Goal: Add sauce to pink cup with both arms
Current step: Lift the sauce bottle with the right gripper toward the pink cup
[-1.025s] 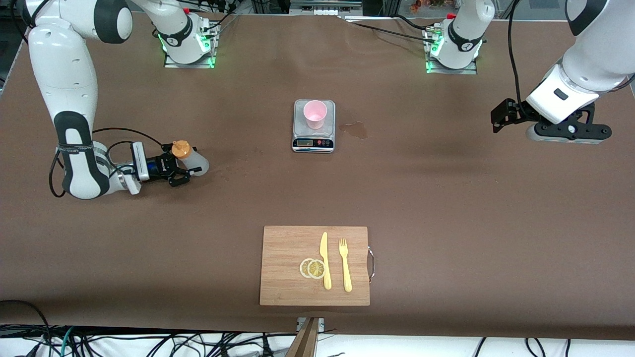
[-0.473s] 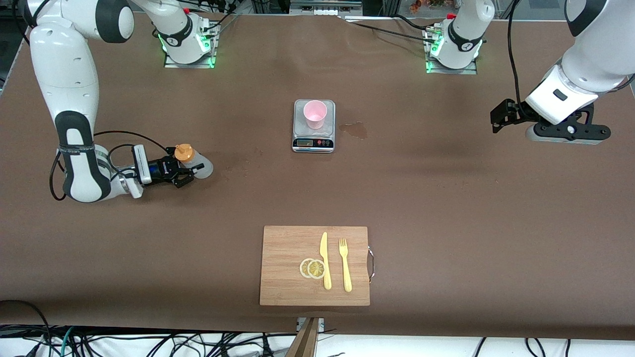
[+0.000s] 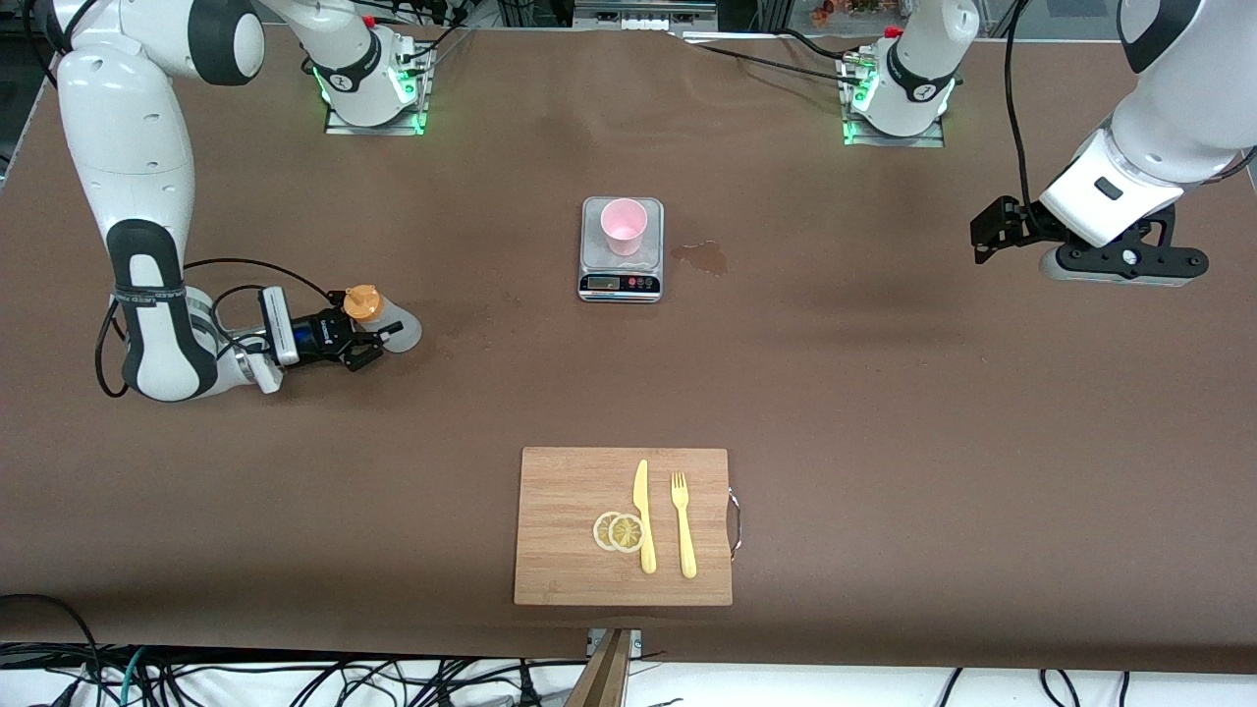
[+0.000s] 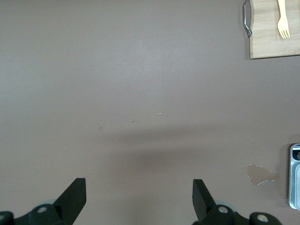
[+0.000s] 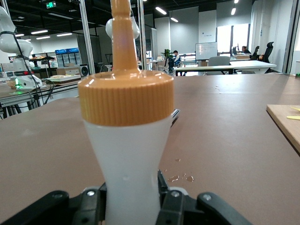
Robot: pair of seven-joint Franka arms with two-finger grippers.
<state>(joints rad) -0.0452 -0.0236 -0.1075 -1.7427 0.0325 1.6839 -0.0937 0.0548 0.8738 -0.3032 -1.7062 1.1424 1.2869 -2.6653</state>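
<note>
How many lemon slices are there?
2. Both lemon slices lie overlapping on the wooden board, right beside the yellow knife. None seem hidden.

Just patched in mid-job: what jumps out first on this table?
The right gripper, low at the right arm's end of the table, has its jaws shut on the squeeze bottle. The pink cup stands on a scale mid-table. The left gripper waits, jaws open, over bare table at its own end.

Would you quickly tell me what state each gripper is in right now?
Left gripper: open, holding nothing, over bare table.
Right gripper: jaws shut on the sauce bottle, upright at the right arm's end of the table.
</note>
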